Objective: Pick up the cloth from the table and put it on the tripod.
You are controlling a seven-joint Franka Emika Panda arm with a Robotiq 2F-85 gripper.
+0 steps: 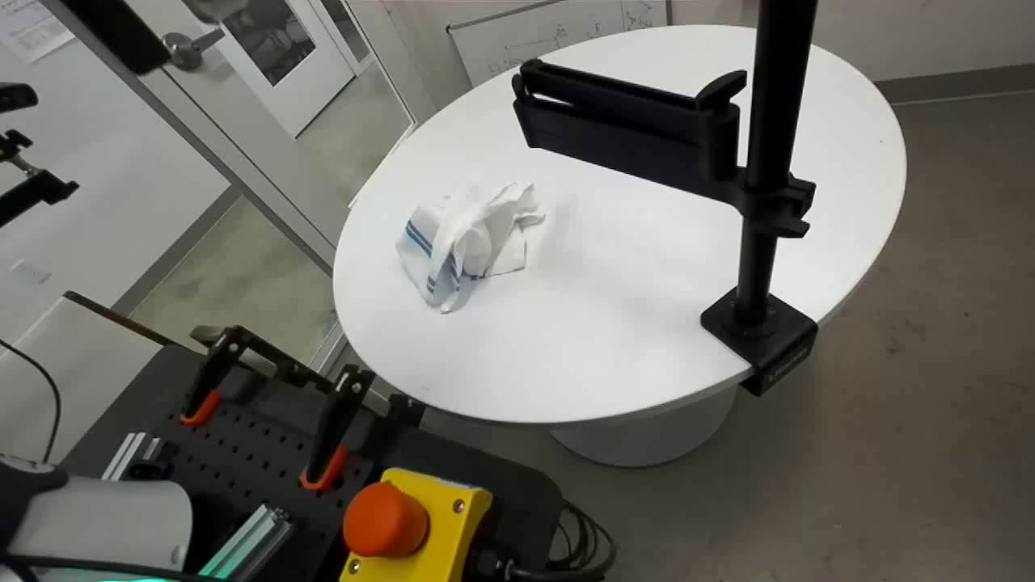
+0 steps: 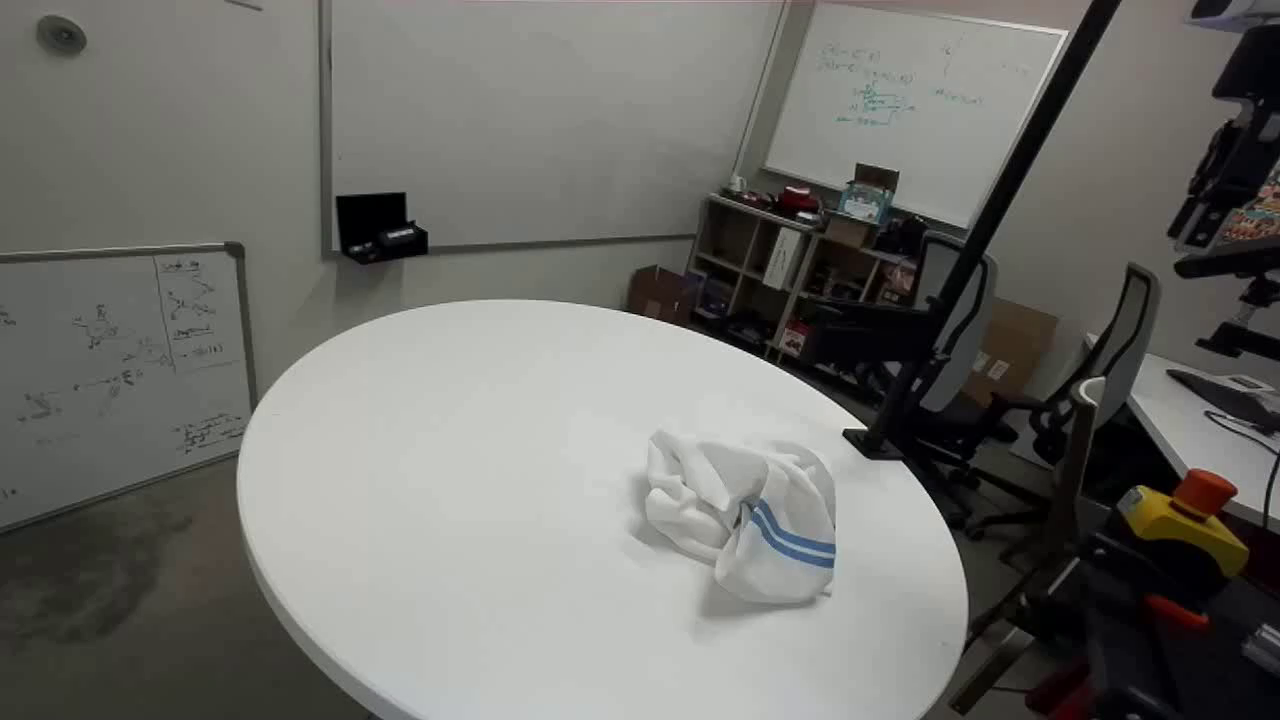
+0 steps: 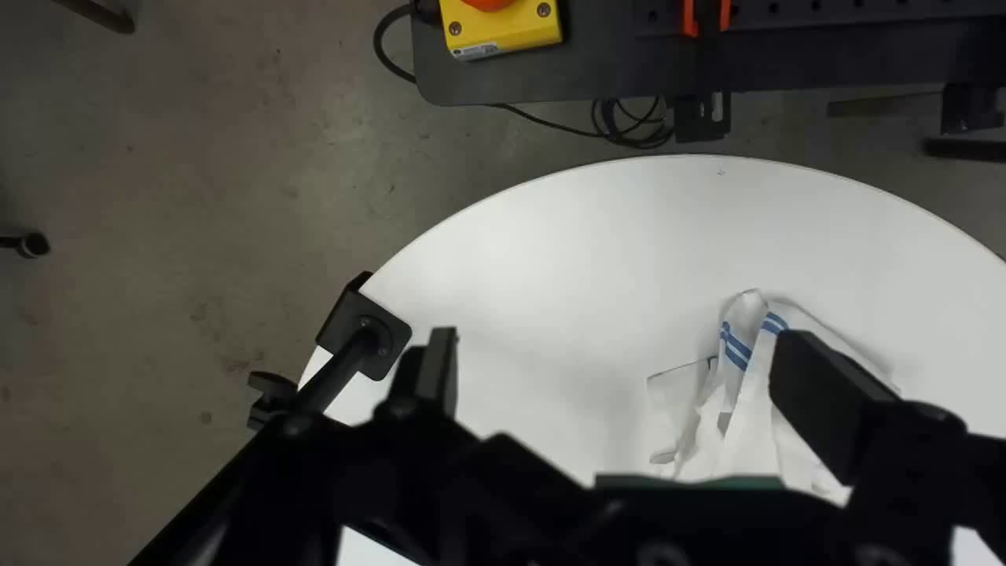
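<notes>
Cloth [image 1: 473,242] on round white surface [image 1: 614,347], end effector [image 3: 621,381] spread wide

Crumpled at nine o'clock in an exterior view, inside the rim. Clamped to the edge between four and five: black tripod [image 1: 770,153]. Open room between both. In an exterior view, double blue stripe [image 2: 790,540] near three, open room from seven round to twelve. Narrow gap at twelve in the wrist view, between rim and dark bench [image 3: 613,71]. Fingers [image 3: 444,369] well apart, holding nothing, one at four o'clock overlapping the cloth from this camera. Beyond the surface, at one o'clock in an exterior view: compartmented shelf [image 2: 754,242], white box [image 2: 785,257] inside; at eleven, black tray [image 2: 372,215], contents too small to tell.
</notes>
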